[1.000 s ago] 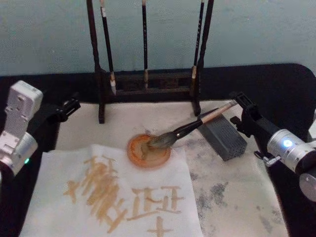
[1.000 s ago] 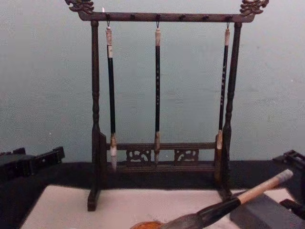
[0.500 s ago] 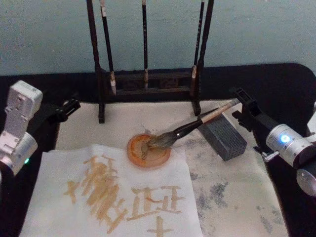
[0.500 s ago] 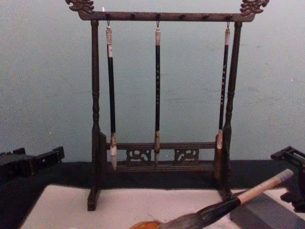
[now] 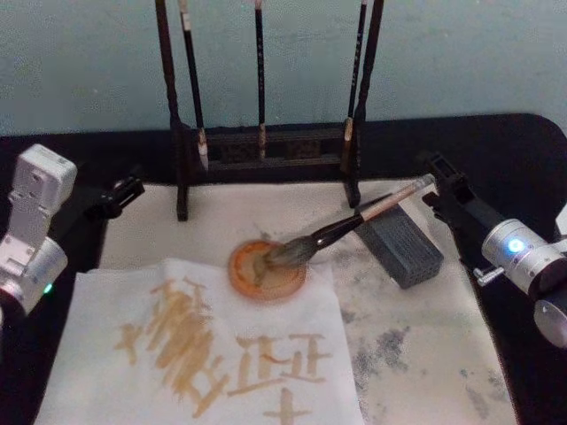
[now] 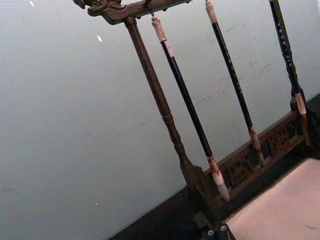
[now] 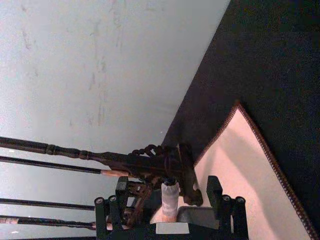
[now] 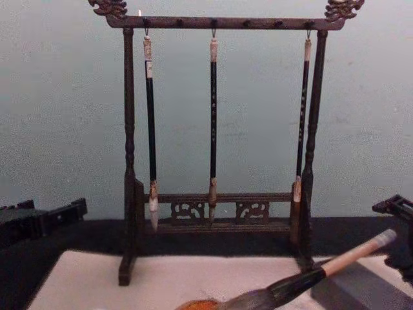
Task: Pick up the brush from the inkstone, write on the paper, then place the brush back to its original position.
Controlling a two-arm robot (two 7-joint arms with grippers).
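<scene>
My right gripper: jaws apart, flanking the handle tip, holding nothing.
Large bushy grey-brown calligraphy brush: bristles in round orange dish, shaft on grey block.
Off-white paper sheet: touches dish.
My left gripper: parked, black desk's left edge.

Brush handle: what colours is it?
The brush has a black lower shaft, pale beige upper handle; clearest in chest view.

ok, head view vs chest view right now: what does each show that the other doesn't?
Head view adds the paper with tan strokes on it and grey smudges on the mat. Chest view adds the carved top bar that the three thin brushes hang from. Both share the brush, bristles on the orange dish, the rack posts, the left gripper at the left and the right gripper by the handle end.
</scene>
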